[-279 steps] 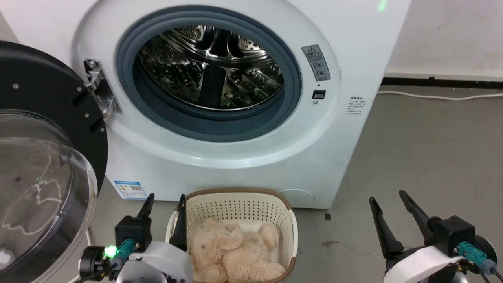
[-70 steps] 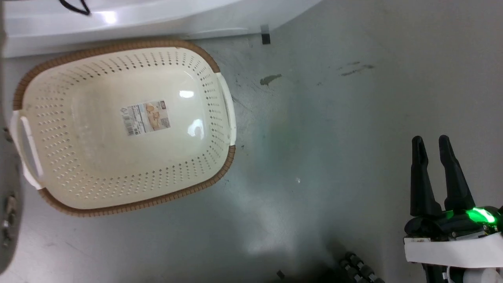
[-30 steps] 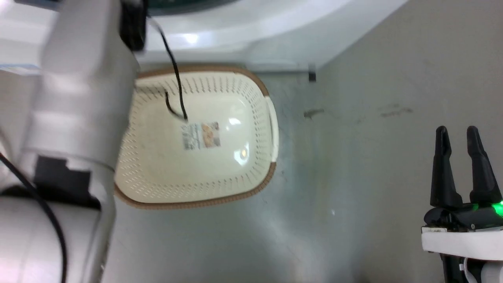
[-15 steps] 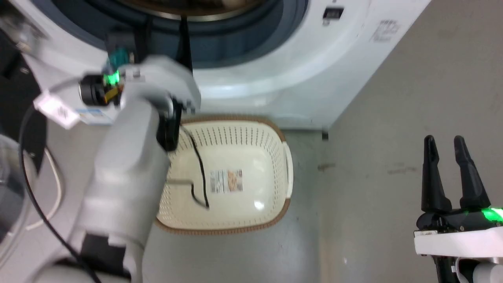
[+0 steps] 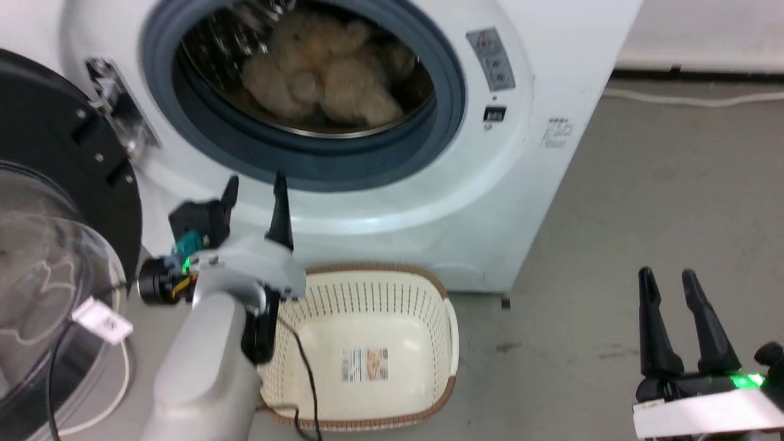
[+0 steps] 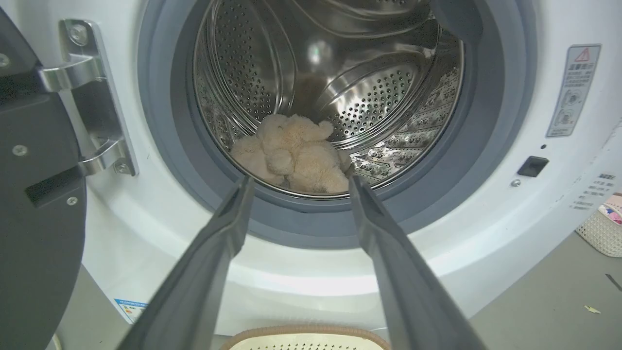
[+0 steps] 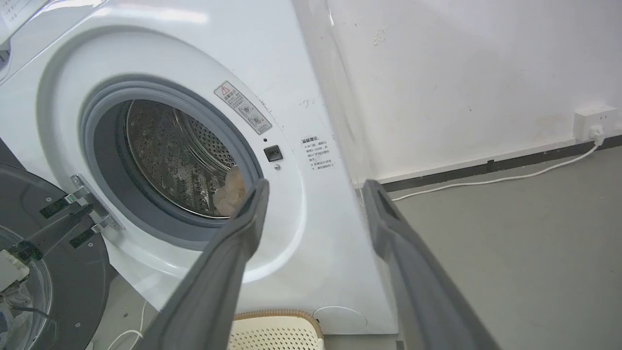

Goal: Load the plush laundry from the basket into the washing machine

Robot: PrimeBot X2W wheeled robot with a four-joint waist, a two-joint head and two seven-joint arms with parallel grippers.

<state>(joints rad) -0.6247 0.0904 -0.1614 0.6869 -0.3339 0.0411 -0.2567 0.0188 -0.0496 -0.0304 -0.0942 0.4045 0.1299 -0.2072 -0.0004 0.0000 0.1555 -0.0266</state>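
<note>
Head view puts the plush laundry (image 5: 324, 79) inside the washing machine (image 5: 490, 202), upper centre of the frame, with the basket (image 5: 380, 294) on the floor (image 5: 612, 214) at lower centre. Left tool (image 5: 256, 177) at centre left and right tool (image 5: 665, 272) at lower right both gape, gripping nothing.

Your head camera looks forward and down on the front of the washing machine (image 5: 392, 220), with the basket (image 5: 392, 300) low in this view, on the floor (image 5: 643, 202). Your left wrist camera is near to the door opening (image 6: 311, 228) and faces straight into the drum (image 6: 379, 92). Your right wrist camera stands more to the right and sees the same front at an angle, with the wall (image 7: 461, 73) beside. All three views share the door opening and the basket's rim.
</note>
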